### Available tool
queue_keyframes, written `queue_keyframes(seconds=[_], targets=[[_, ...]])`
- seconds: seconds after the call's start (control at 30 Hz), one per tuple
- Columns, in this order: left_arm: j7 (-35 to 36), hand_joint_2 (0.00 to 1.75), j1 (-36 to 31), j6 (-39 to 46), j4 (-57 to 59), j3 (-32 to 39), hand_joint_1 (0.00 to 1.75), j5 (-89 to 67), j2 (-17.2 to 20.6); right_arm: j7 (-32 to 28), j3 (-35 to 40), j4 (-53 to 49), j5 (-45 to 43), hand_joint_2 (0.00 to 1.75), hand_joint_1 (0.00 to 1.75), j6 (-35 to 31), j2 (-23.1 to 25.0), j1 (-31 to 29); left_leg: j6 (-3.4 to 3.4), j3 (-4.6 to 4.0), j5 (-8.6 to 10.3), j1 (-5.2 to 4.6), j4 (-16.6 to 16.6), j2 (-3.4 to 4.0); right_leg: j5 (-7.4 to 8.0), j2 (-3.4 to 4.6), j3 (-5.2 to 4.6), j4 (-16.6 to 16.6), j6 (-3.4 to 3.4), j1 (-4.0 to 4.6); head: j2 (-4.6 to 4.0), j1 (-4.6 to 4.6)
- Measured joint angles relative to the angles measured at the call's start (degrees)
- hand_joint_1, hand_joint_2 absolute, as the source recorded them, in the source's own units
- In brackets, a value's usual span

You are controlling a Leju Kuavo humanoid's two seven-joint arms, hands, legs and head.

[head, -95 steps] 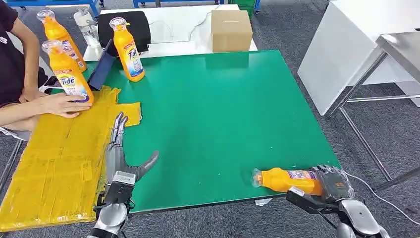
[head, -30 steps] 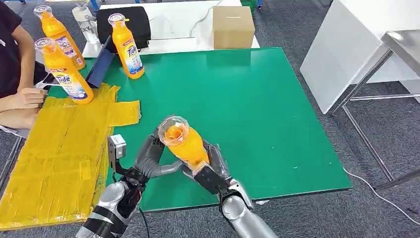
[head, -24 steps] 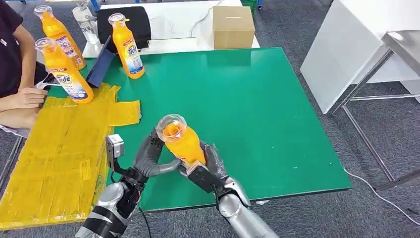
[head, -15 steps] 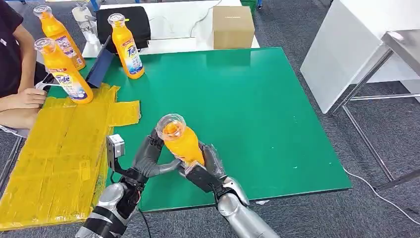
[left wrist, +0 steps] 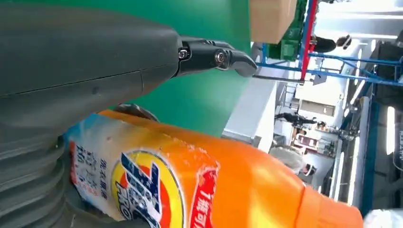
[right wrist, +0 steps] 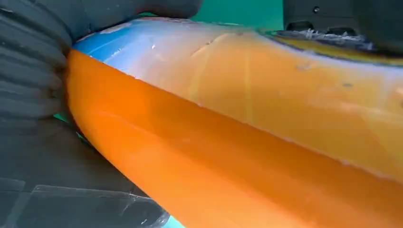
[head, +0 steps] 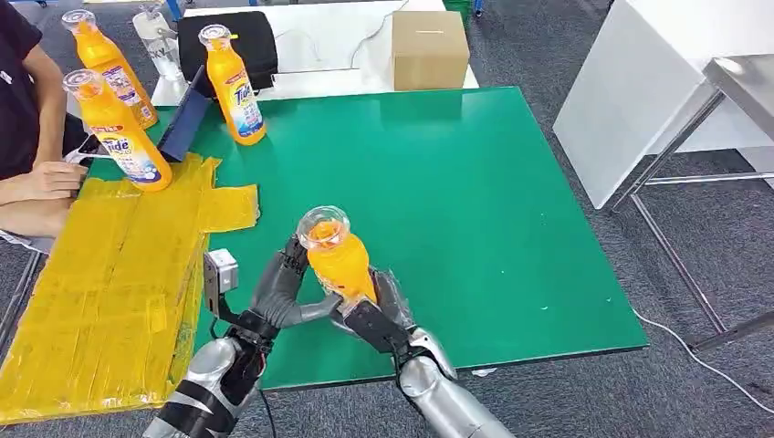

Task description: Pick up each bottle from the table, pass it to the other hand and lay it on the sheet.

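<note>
An orange Tide bottle (head: 335, 262) with a clear cap is held up above the near edge of the green table (head: 475, 182), cap towards me. My right hand (head: 379, 315) grips its lower body, which also fills the right wrist view as the bottle (right wrist: 247, 142). My left hand (head: 281, 290) cups the bottle from the left, thumb under it. In the left wrist view the bottle (left wrist: 190, 185) lies against the palm, and a straight finger (left wrist: 214, 54) stands apart from it. The yellow sheet (head: 109, 274) covers the table's left side.
Three more orange bottles stand upright: one (head: 117, 128) on the sheet's far end, one (head: 105, 66) behind it, one (head: 235, 87) on the green top. A person's arm (head: 36, 187) rests at the left edge. Beyond are a black bag (head: 228, 41), a cardboard box (head: 429, 50) and a white table (head: 639, 100).
My right hand lifted the bottle from the table's near right corner to the middle, and my left hand moved over to meet it. In the last second both hands and the bottle barely moved.
</note>
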Motion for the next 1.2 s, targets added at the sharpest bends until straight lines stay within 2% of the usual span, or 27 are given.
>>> queue_keyframes(seconds=[0.77, 0.97, 1.2], targets=[[-0.3, 1.75, 0.0, -0.9, -2.0, -2.8, 0.0, -0.6, -0.3, -0.8, 0.5, 1.2, -1.2, 1.75, 1.75, 0.6, 0.5, -0.4, 0.0, -0.02, 0.0, 0.0, 0.0, 0.0, 0.01, 0.0, 0.0, 0.0, 0.01, 0.0, 0.0, 0.02], [-0.4, 1.75, 0.0, -0.9, -2.6, -3.2, 0.0, -0.3, -0.3, -0.2, 0.9, 1.4, 3.6, 1.75, 1.75, -4.3, 0.8, -1.0, 0.0, -0.02, 0.0, 0.0, 0.0, 0.0, 0.0, 0.0, 0.0, 0.0, 0.0, 0.0, 0.0, 0.0], [-0.4, 1.75, 0.0, -0.5, -2.6, -3.2, 0.0, -0.1, -0.2, 0.3, 1.6, 2.5, 4.6, 1.75, 1.75, -5.4, 0.9, -1.7, 0.0, -0.02, 0.0, 0.0, 0.0, 0.0, 0.0, 0.0, 0.0, 0.0, 0.0, 0.0, 0.0, 0.0]])
